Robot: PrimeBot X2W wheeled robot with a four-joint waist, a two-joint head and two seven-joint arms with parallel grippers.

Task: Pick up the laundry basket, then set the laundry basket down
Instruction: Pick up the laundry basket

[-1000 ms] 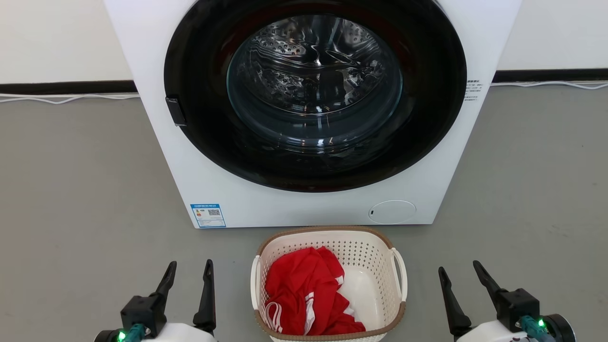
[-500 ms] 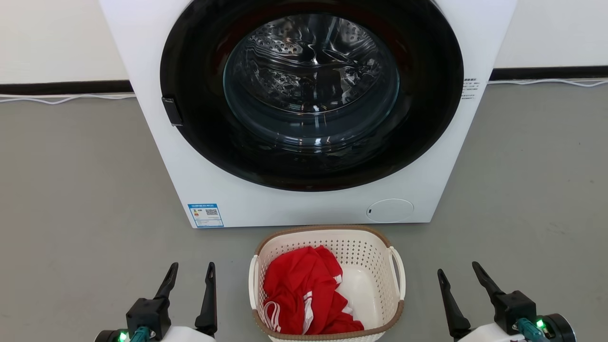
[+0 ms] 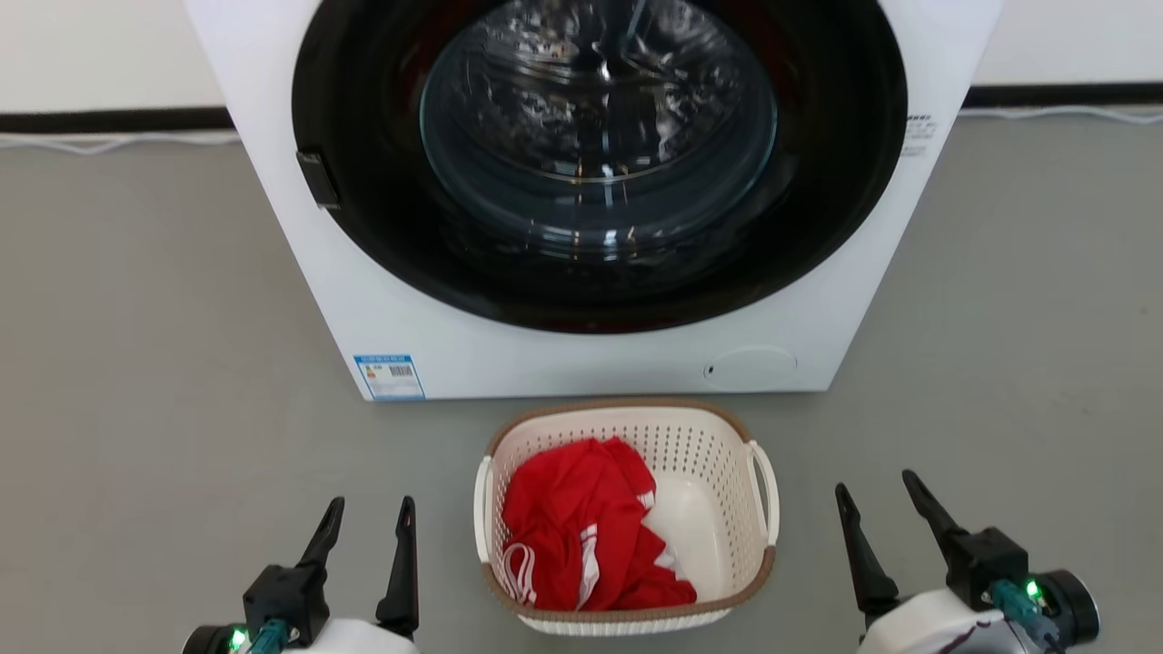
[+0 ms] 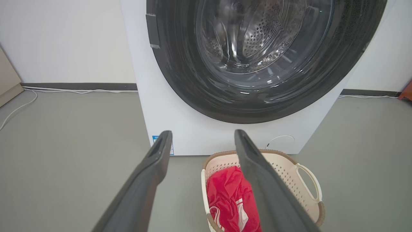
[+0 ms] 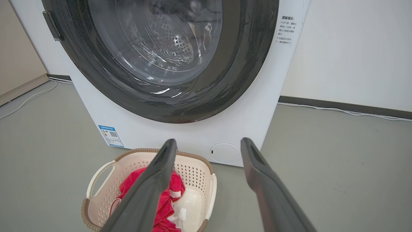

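I am facing a big white front-loading washing machine [image 3: 581,363] with a dark round door [image 3: 818,209]. The small cream perforated plastic laundry basket [image 3: 700,445], brown-rimmed, is sitting on the grey floor [image 3: 136,363] just before it, holding a crumpled red garment [image 3: 572,518]. My left gripper [image 3: 372,504] and right gripper [image 3: 874,483] are flanking it, jaws parted, gripping nothing.

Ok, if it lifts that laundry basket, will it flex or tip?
The laundry basket looks like rigid perforated plastic, so it should probably hold its shape. With a red garment inside, it's likely light. The garment lies toward the robot's left, so it might tilt slightly that way.
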